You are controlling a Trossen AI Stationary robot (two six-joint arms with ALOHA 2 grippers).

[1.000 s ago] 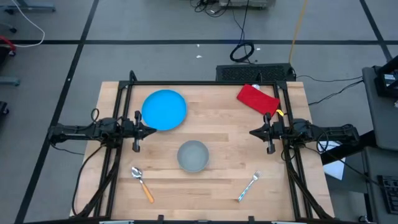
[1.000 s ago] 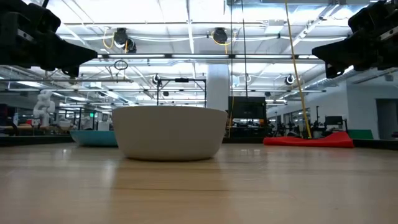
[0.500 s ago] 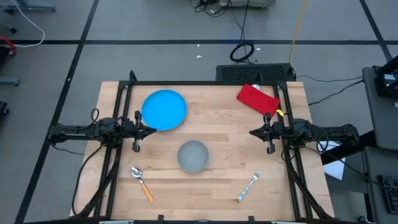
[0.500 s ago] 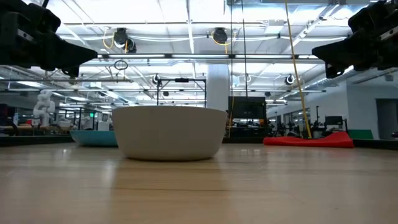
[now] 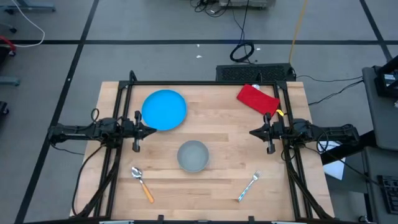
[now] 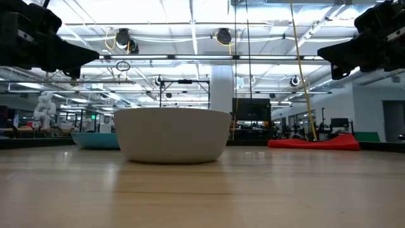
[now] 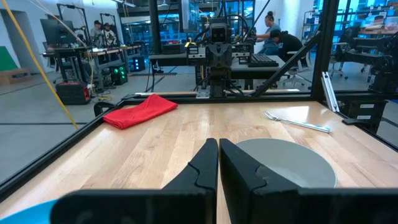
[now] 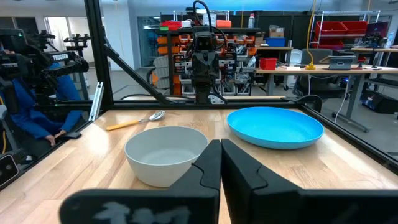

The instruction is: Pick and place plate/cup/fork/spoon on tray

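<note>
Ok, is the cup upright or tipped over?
Upright. The cup sits on its base on the table, open rim facing up, nothing visible inside.

Red cloth [image 5: 257, 98], folded, at about one o'clock on the wooden table [image 5: 224, 134], near the far right corner. Black metal frame [image 5: 199, 83] along the table's far edge and down both sides. Black keyboard-like slab [image 5: 255, 72] on the floor at twelve to one o'clock beyond the table. Coiled black cable [image 5: 242, 52] farther out at twelve. People seated at desks [image 7: 277, 41] in the room behind.
</note>
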